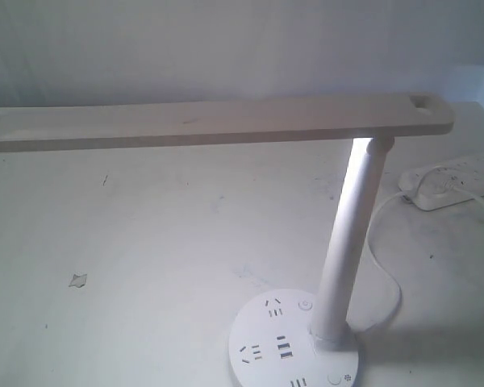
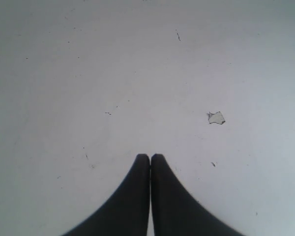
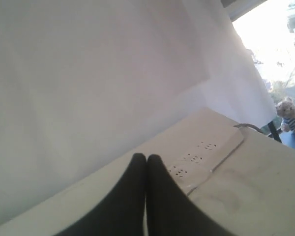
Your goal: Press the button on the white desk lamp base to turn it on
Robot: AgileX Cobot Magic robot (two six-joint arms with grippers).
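Note:
The white desk lamp point(image 1: 351, 242) stands at the right of the exterior view, its long flat bar head point(image 1: 218, 122) stretching left over the table. A bright glow runs down the post just under the head. The white desk lamp base point(image 1: 294, 347) sits at the bottom edge, partly cut off. The button point(image 1: 334, 379) with the dotted sun mark is at the base's near right; the power-symbol button point(image 1: 304, 305) lies farther back. Neither gripper shows in the exterior view. My left gripper point(image 2: 150, 156) is shut over bare table. My right gripper point(image 3: 146, 157) is shut, empty, near a power strip.
An oblong white power strip point(image 1: 456, 181) lies at the far right, also seen as the power strip point(image 3: 206, 152) in the right wrist view. A white cable point(image 1: 391, 282) curves from it behind the base. A small paper scrap point(image 1: 78, 280) lies left, the same scrap point(image 2: 217, 118) near my left gripper.

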